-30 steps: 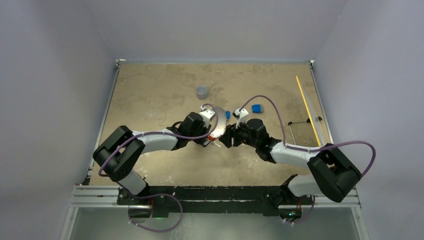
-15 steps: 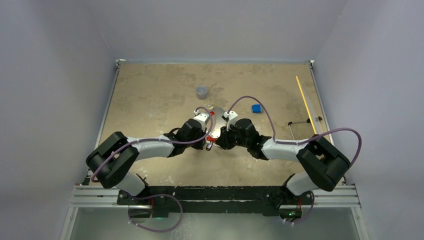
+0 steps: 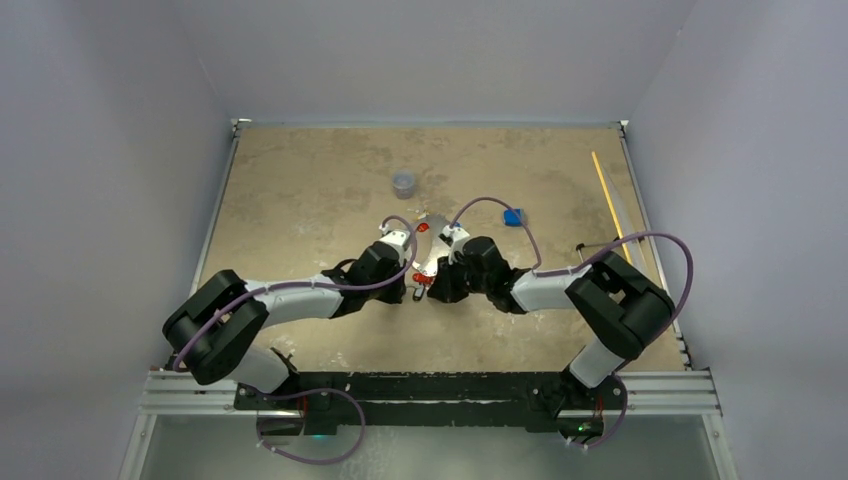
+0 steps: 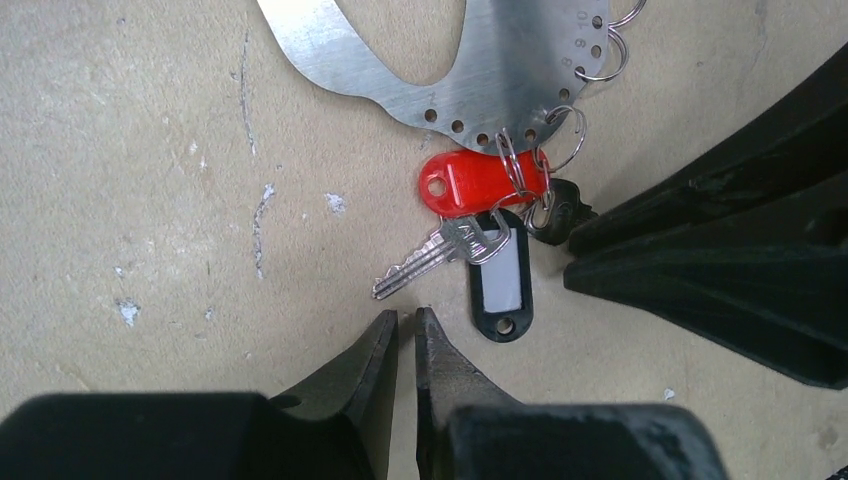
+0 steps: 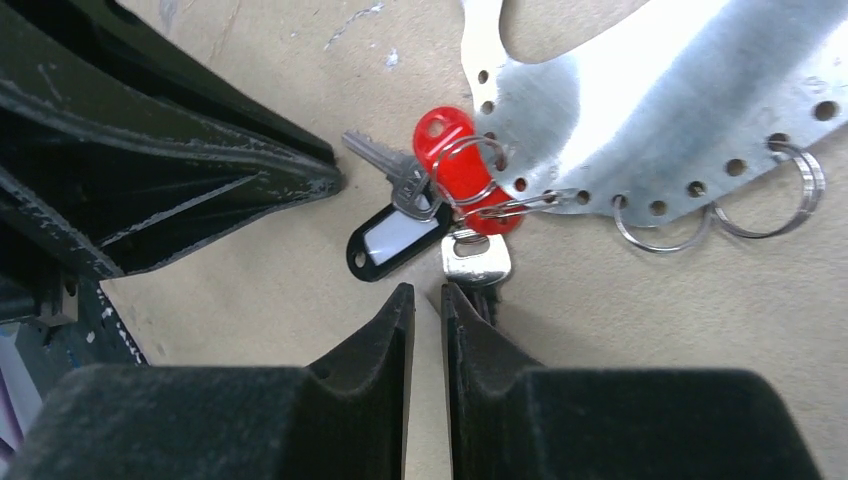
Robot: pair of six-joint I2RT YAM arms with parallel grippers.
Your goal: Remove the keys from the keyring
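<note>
Beyond the left claw [image 4: 405, 318] (nearly closed) lie keys [image 4: 452, 242].

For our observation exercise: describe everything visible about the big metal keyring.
The keyring is a flat, silver-grey brushed-metal plate with a large cutout and a row of small holes along its curved edge, some numbered. It lies flat on the tan table. Split rings hang through several holes; one cluster carries a red tag and keys.

On the table [image 3: 300, 190], the keyring [image 4: 480, 70] lay near the middle, with the keys [image 4: 470, 215] bunched at its near rim, between the left gripper [image 4: 405, 335] and the right gripper [image 5: 427, 300]. A cup [image 3: 404, 183] stood behind it toward the far edge, a block [image 3: 513, 216] lay to its right, and a rod [image 3: 610, 195] lay along the right edge.
</note>
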